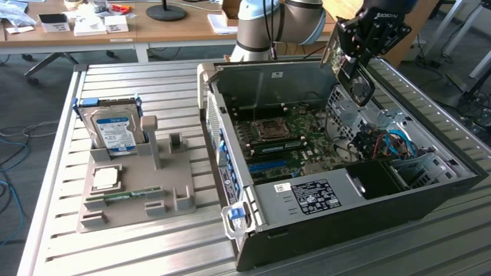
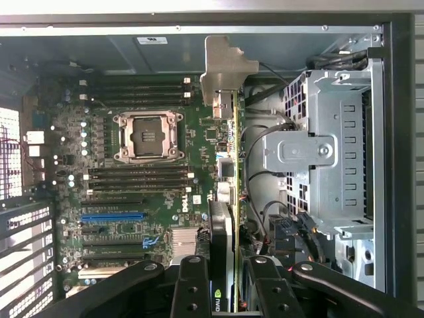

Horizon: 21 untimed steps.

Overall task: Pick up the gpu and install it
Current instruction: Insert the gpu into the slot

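The gpu (image 1: pixel 359 86) hangs on edge, tilted, above the back right of the open computer case (image 1: pixel 429 195). My gripper (image 1: pixel 355 62) is shut on the gpu's upper part. In the wrist view the gpu (image 2: pixel 224 232) appears edge-on with its silvery end bracket (image 2: pixel 225 66) at the far end, and the fingers (image 2: pixel 192 278) clamp it from both sides. The card is up over the motherboard (image 2: pixel 66 132), between the CPU socket (image 2: pixel 147 136) and the grey drive cage (image 2: pixel 331 152). A blue slot (image 2: pixel 112 216) lies on the board off to the socket side.
On the exterior view's left, a grey holder (image 1: pixel 138 190) carries a blue-labelled hard drive (image 1: pixel 114 129), a CPU (image 1: pixel 106 177) and a green memory stick (image 1: pixel 123 195). Cables (image 1: pixel 387 144) crowd the case's right end. Desks stand behind the table.
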{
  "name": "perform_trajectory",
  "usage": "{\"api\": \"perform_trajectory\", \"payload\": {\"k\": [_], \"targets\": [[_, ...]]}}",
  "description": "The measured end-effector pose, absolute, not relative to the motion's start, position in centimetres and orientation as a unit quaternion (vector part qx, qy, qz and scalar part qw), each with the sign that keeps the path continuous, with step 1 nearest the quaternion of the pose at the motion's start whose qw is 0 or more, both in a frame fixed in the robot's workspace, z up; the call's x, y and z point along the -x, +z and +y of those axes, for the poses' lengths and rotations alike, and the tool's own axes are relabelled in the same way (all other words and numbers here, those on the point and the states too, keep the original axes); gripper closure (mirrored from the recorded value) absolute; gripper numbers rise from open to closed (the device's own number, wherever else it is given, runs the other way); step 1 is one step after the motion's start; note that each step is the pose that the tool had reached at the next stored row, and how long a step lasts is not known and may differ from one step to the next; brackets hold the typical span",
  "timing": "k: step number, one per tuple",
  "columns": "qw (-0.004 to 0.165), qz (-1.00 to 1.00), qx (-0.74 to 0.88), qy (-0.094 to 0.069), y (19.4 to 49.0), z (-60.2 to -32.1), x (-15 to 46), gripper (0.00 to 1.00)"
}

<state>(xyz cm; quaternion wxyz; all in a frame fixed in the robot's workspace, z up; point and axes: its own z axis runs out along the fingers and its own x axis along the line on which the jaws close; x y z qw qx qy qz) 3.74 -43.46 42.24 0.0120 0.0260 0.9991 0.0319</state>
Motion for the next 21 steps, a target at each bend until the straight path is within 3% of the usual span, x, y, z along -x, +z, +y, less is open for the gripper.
{"api": "perform_trajectory", "payload": {"k": [21], "targets": [[0.01, 0.999, 0.032, 0.032, 42.2, -43.46, -3.74, 0.73]]}}
